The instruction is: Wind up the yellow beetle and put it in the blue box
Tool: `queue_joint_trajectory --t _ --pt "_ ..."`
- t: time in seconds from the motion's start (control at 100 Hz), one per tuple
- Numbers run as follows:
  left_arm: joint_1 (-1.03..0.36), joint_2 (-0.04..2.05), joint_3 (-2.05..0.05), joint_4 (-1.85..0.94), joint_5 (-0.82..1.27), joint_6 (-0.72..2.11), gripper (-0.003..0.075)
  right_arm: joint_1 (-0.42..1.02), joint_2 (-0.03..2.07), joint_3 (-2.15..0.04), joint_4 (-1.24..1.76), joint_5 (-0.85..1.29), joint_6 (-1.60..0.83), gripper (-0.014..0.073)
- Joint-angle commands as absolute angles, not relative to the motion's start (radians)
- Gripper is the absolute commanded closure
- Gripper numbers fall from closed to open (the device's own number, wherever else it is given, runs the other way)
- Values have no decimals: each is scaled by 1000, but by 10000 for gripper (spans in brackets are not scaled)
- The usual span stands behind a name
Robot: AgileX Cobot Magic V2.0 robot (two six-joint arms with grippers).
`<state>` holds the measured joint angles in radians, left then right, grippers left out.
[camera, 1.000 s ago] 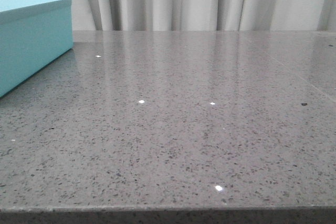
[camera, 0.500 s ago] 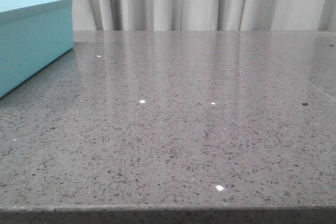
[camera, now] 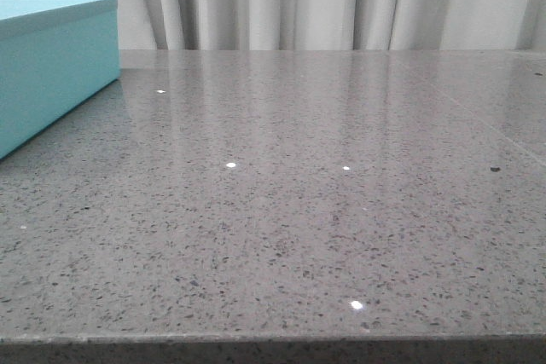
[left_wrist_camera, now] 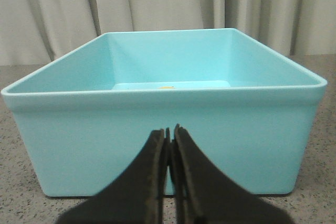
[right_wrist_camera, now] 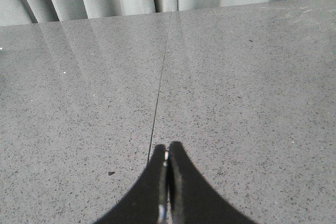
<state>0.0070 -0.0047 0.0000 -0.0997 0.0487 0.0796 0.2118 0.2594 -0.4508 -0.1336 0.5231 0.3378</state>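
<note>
The blue box [left_wrist_camera: 168,129] stood at twelve o'clock from the left pincer [left_wrist_camera: 169,135], which was closed and empty. A yellow speck [left_wrist_camera: 167,86] on the box floor was perhaps the yellow beetle. The right pincer [right_wrist_camera: 167,156] was closed over bare table [right_wrist_camera: 236,77].

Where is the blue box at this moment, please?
In the front view the blue box stands at the table's far left, partly cut off by the frame; the shut left gripper faces its near wall.

Blue box [camera: 51,66] on table [camera: 299,210], far left; curtain [camera: 341,2] behind table
</note>
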Motion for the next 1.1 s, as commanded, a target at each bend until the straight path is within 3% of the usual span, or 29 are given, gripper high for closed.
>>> queue_joint_trajectory --t 0.0,0.28,0.57,0.78,1.09 --pt "-2 -38 21 -103 -26 71 738 212 271 -474 -154 442 330 662" --pt "-2 -38 21 -103 -26 71 739 116 265 -446 -154 403 330 662" --pt "-2 -38 21 -103 -26 71 739 -25 167 -262 -102 54 216 662" --pt "-2 -38 21 -103 -26 71 739 -39 106 -126 -25 44 71 662" --pt "-2 -38 21 -103 -26 71 738 -39 -36 13 -26 35 69 662"
